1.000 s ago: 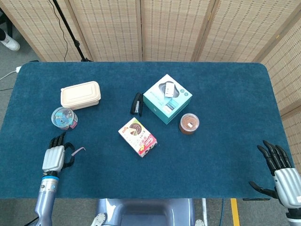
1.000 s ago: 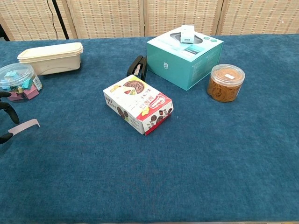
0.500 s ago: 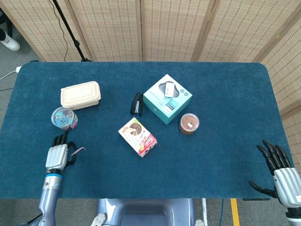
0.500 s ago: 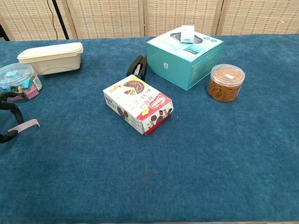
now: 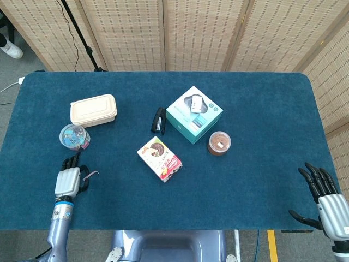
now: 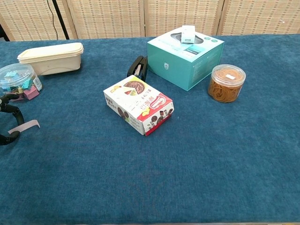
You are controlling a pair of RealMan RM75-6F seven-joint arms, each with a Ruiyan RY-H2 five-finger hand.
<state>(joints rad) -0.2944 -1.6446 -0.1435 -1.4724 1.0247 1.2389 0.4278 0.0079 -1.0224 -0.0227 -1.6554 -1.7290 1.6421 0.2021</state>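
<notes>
While left hand (image 5: 68,181) fingers curl at pale strip (image 6: 24,126) | strip lies left-right | right hand (image 5: 326,204) fingers spread

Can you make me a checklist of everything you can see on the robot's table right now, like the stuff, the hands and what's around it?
Surface: blue cloth table, flat and even.
Job's things: pale strip lying on the cloth beside the left hand; clear tub of coloured clips just beyond it.
Clutter: beige lidded box, black stapler, teal carton, snack box, jar of rubber bands.
Hands: left hand has fingers curled next to the strip; whether it pinches it cannot be told. Right hand open at the table's edge, holding nothing.
Cables: black cable by a stand behind the table.
Surroundings: woven folding screens.
</notes>
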